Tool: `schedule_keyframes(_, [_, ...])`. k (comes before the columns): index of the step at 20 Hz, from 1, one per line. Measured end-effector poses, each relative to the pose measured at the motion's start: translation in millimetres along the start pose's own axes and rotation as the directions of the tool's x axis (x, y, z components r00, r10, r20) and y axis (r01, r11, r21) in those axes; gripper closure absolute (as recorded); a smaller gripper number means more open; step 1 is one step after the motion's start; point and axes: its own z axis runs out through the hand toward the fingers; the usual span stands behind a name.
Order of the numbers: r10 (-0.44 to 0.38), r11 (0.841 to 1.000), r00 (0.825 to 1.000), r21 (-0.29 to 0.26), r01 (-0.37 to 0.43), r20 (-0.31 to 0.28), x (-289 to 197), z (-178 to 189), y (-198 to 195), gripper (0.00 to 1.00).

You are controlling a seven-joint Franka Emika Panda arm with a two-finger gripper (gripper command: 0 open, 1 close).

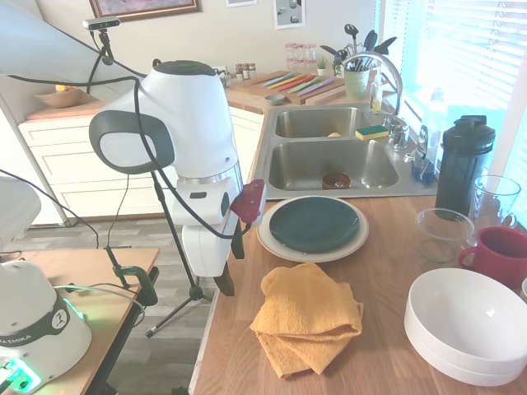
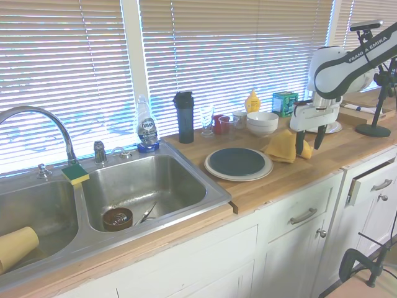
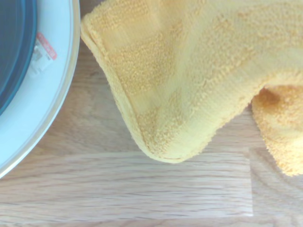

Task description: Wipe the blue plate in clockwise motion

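A wooden countertop (image 2: 291, 177) runs right from a double steel sink (image 2: 142, 186). On it a cream-white plate (image 2: 214, 169) carries the blue plate (image 2: 236, 161), nested in its centre. Just right of them lies a crumpled yellow cloth (image 2: 283, 146), touching neither plate. The gripper (image 2: 309, 144) hangs above the cloth's near edge, fingers (image 2: 300, 143) parted and gripping nothing.

blue plate (image 1: 314, 224) unobstructed from above, seated on cream plate (image 1: 284, 244) | yellow cloth (image 1: 307, 325) just beside cream plate rim | bare counter strip (image 2: 298, 171) at front edge | white bowls (image 1: 469, 325), red mug (image 1: 498, 253), glass (image 1: 443, 233) crowded window-side
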Motion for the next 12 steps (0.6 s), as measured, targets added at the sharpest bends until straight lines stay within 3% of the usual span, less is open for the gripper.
schedule_keyframes(12, [0.041, 0.999, 0.999, 0.018, -0.040, -0.029, 36.8, -13.7, -28.2, 0.00])
